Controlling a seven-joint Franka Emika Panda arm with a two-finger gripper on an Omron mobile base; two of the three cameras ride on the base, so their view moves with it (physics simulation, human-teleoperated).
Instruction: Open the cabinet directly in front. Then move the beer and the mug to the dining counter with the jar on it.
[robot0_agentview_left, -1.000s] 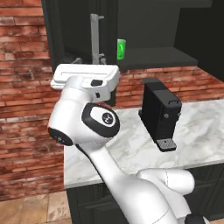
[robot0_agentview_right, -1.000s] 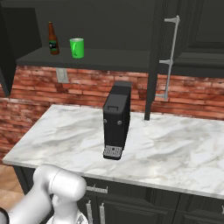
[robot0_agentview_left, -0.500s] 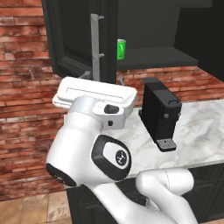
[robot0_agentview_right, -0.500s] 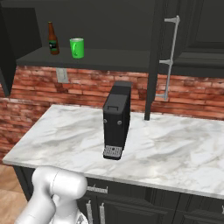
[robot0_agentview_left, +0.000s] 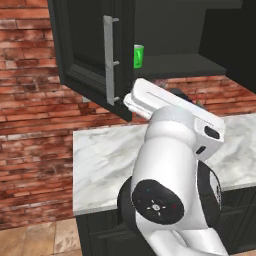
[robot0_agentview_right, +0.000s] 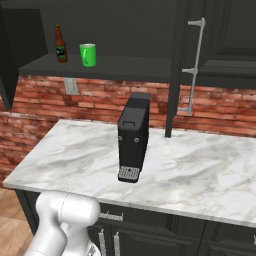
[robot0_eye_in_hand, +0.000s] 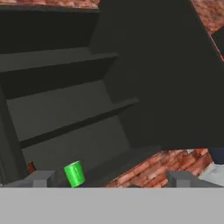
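A black coffee machine (robot0_agentview_right: 133, 137) stands mid-worktop (robot0_agentview_right: 200, 170), at six o'clock below my open cabinet (robot0_agentview_right: 125, 30). On its lowest shelf (robot0_agentview_right: 110, 68), the beer (robot0_agentview_right: 60, 44) stands just beside the mug (robot0_agentview_right: 88, 55), bottle at nine o'clock of it. One door (robot0_agentview_left: 95, 55) swings wide at nine o'clock. My jaws are spread, holding nothing.

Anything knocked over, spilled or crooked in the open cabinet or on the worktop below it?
Nothing stands out. The beer and the mug stand upright and apart on the cabinet shelf, both doors swung open. The black coffee machine sits upright on the marble worktop, with no spill visible. The gripper is open and holds nothing.
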